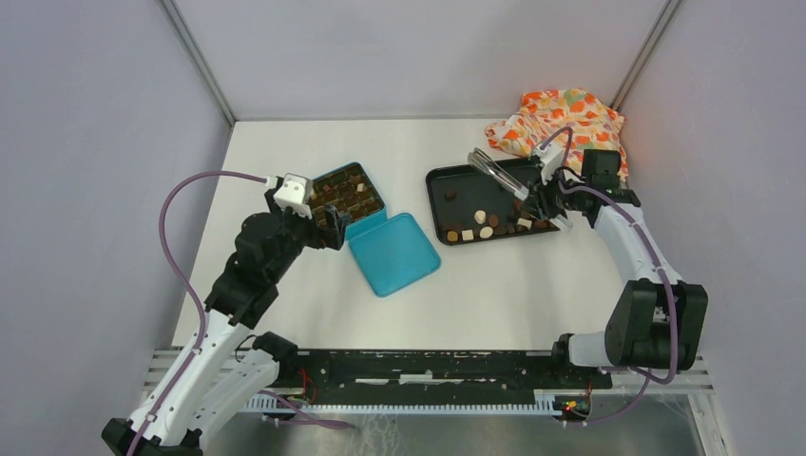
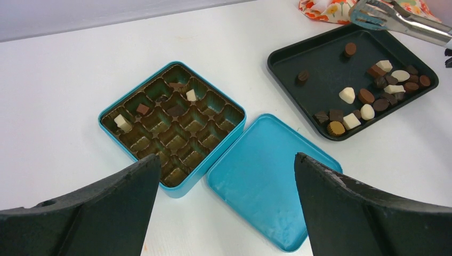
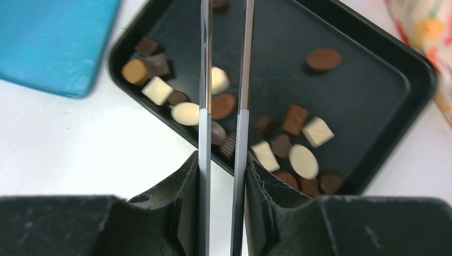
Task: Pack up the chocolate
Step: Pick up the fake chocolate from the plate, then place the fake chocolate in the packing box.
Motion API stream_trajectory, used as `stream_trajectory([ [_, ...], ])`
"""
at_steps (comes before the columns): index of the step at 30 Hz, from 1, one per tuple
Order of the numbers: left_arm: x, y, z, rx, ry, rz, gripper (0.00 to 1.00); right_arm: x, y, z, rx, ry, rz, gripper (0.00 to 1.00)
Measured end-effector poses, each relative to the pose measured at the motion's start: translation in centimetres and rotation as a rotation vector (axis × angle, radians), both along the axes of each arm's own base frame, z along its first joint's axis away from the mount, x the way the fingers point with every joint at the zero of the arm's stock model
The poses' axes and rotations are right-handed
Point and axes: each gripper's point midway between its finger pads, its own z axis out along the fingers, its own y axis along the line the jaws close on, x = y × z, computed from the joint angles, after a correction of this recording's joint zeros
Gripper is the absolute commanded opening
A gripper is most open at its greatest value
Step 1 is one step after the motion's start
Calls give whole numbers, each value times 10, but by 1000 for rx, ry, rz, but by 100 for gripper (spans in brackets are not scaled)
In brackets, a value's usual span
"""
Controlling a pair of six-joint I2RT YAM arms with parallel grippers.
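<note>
Several chocolate pieces (image 1: 485, 228), dark, light brown and cream-white, lie in the near part of a black tray (image 1: 458, 180); they also show in the left wrist view (image 2: 368, 98) and the right wrist view (image 3: 298, 133). A few pieces (image 2: 142, 109) sit in the brown compartments of an open teal box (image 1: 347, 195). My right gripper (image 1: 542, 204) (image 3: 222, 157) is shut on metal tongs (image 3: 204, 80), whose two arms reach over the tray's chocolates. My left gripper (image 1: 331, 228) (image 2: 226, 157) is open and empty, held high over the table, well clear of the box and the teal lid (image 2: 266, 176).
The teal lid (image 1: 393, 253) lies flat on the white table, touching the box's near right side. An orange flowery cloth (image 1: 561, 119) is bunched at the back right behind the tray. Grey walls close in the left, back and right.
</note>
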Motion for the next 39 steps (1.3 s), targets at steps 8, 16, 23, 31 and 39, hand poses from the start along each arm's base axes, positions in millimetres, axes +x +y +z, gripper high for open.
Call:
stream_trajectory([
  [8,0,0,0,0,0,0,100,-8,87,18,28,-1,259,9],
  [16,0,0,0,0,0,1,100,7,182,33,0,-19,472,10],
  [23,0,1,0,0,-2,4,100,14,257,28,-86,-21,577,10],
  [31,-1,3,3,-2,-10,12,100,20,317,11,-191,-42,616,12],
  [39,-1,4,4,-2,-13,19,100,27,330,-15,-268,-25,596,14],
])
